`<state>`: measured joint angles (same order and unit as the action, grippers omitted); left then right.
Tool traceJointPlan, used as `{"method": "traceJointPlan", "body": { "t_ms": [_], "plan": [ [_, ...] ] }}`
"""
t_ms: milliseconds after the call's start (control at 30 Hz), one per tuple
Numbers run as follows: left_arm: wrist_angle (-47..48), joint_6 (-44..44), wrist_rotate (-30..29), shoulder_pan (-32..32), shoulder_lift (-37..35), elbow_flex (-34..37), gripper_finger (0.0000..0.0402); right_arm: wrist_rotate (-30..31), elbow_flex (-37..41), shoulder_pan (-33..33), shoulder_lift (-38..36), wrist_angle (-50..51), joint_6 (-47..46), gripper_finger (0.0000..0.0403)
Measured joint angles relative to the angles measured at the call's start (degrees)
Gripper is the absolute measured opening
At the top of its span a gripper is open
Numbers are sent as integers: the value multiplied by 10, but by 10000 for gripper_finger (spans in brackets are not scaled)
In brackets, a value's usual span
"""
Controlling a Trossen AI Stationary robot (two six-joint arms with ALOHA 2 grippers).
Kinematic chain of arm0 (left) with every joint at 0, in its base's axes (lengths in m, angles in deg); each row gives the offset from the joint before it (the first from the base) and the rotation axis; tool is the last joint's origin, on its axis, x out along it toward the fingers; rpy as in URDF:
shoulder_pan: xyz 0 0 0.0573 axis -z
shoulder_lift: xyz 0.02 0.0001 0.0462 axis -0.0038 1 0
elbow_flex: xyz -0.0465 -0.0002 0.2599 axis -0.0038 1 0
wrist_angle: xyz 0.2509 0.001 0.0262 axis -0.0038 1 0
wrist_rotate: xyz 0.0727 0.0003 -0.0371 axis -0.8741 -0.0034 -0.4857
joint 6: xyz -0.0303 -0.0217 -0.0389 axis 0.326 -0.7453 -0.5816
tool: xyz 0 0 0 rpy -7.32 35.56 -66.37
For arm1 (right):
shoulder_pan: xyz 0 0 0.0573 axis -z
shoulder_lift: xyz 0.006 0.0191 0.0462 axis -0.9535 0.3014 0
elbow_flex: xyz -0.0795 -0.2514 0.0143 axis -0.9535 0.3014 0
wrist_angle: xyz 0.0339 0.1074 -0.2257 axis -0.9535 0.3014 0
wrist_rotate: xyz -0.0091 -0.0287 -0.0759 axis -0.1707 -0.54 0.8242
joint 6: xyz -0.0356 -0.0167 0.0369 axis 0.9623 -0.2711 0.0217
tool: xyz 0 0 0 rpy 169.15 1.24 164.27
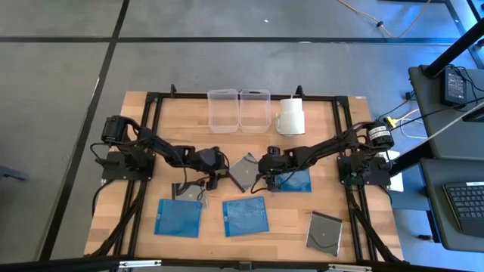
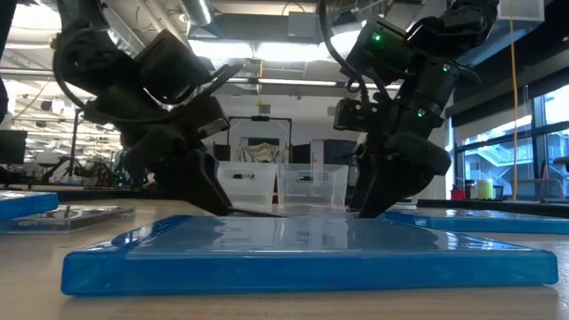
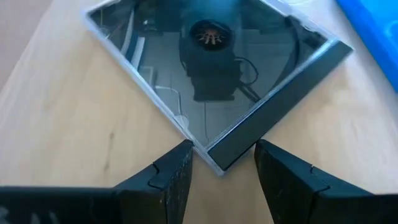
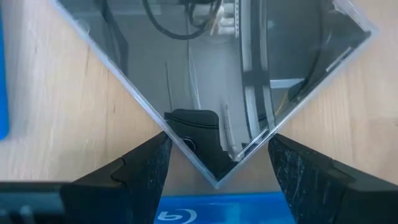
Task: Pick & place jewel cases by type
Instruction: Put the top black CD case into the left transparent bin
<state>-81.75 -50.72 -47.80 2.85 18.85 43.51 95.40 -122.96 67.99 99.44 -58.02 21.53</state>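
1. The counter carries two clear bins at its far edge.
2. Two blue cases lie near the front; a third lies under the right arm.
3. The left gripper, spread, straddles one corner of a grey case.
4. The right gripper, spread wide, straddles a corner of the middle grey case.

Lab or workshop: exposed ceiling ducts, strip lights, framed wooden table, laptop.
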Motion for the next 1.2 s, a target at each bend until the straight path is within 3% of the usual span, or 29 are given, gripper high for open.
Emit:
{"method": "traceJointPlan", "body": {
  "t_ms": [833,1200],
  "plan": [
    [-42,123,-175,80,-1,0,175,-15,1,0,-1,-4,13,273],
    [-73,199,-288,114,-3,-3,176,-15,1,0,-1,-13,12,273]
  ]
}}
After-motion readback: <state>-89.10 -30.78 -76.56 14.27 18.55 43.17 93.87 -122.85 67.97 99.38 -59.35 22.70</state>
